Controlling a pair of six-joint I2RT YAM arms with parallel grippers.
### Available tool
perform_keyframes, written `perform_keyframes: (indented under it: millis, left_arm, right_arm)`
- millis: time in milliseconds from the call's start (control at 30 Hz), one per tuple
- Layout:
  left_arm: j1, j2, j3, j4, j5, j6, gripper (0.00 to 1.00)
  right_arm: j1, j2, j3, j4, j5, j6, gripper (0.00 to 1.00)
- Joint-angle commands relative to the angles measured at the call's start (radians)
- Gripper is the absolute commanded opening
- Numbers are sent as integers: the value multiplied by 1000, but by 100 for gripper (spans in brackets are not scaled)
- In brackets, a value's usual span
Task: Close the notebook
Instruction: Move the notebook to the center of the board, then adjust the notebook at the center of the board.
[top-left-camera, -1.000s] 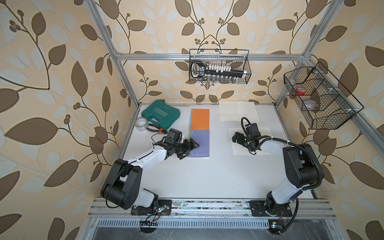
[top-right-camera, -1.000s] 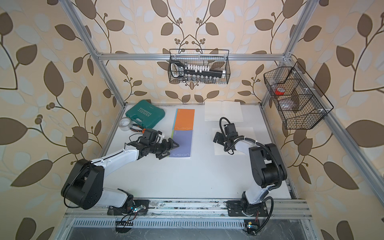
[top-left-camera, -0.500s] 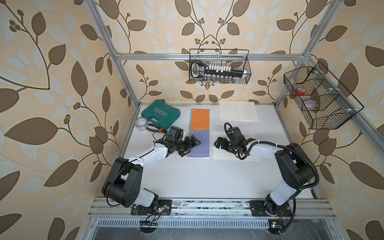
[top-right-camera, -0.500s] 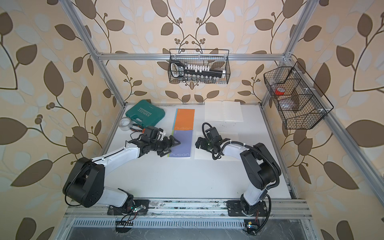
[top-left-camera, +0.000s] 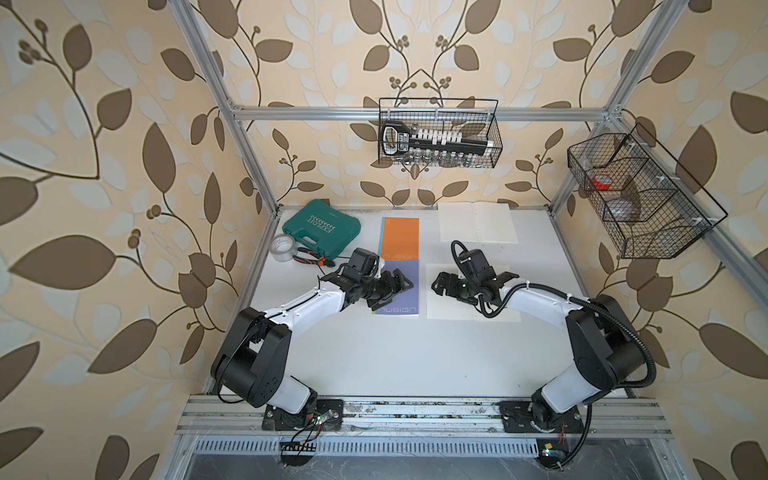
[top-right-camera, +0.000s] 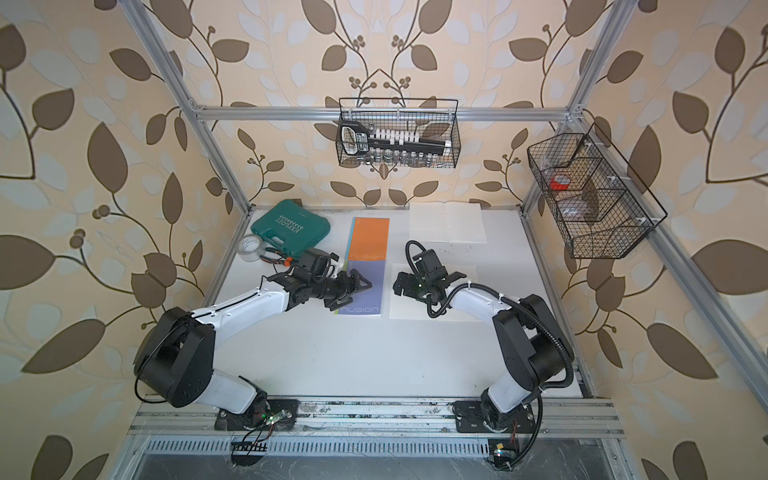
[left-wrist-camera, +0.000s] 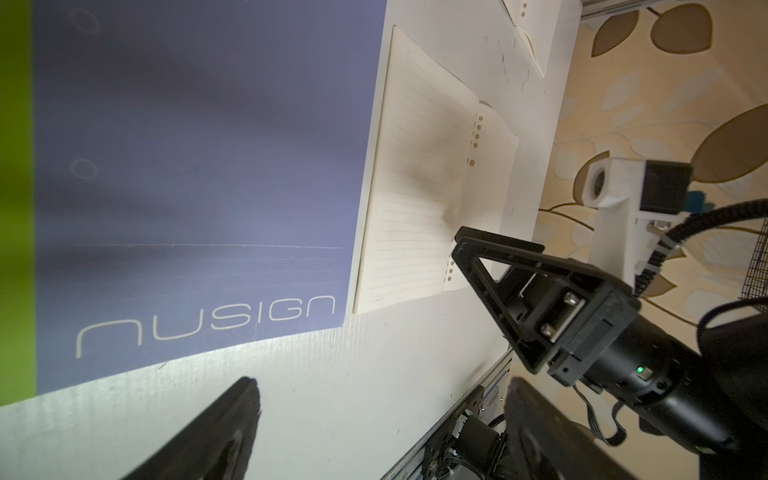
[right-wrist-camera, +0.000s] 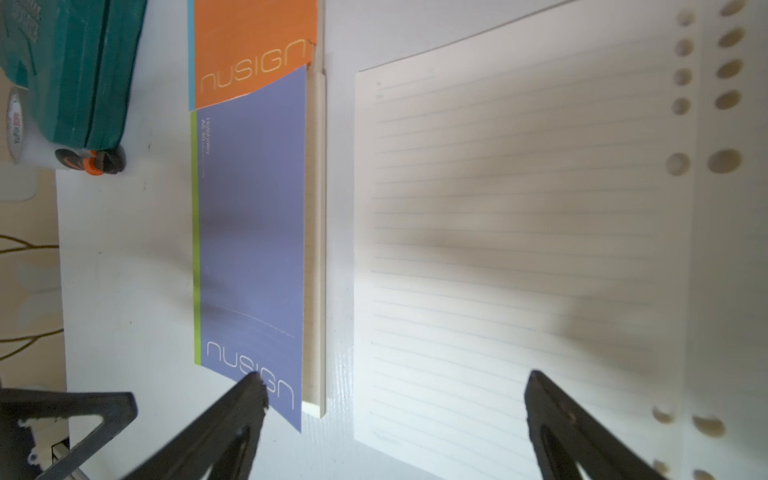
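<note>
Walls: You are looking at beige wallpaper (top-left-camera: 124, 166) that is showing large brown leaves and pale ones on thin dark stems, covering the back and both sides.
Frame: Silver aluminium bars (top-left-camera: 311, 112) are running across the back wall and along the corners.
Table: A white tabletop (top-left-camera: 415, 361) is lying flat inside that frame.
Fixtures: A black wire basket (top-left-camera: 493, 137) is hanging from the back bar, and a second wire basket (top-left-camera: 665, 237) is hanging on the right side.
Front edge: A metal rail (top-left-camera: 415, 411) is bordering the table, with a slotted strip (top-left-camera: 415, 446) and a dark surface (top-left-camera: 415, 467) lying below it.
Light: Soft, even light is falling, leaving only faint shadows.
</note>
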Motion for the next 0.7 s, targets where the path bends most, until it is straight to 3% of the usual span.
perform_keyframes:
  millis: [0,233,667]
  left_arm:
    - [-13,-26,16,-13,-35,-1,93]
    - [-11,-145,-57,-69,-122,-36,93]
    - [53,-269,-137,-131,-136,-24,93]
  right_arm:
    - [23,1,45,-23,-48,-39,91]
    - [73,116,140,-4,-102,-65,66]
    - [88,342,263,13,-140,-36,37]
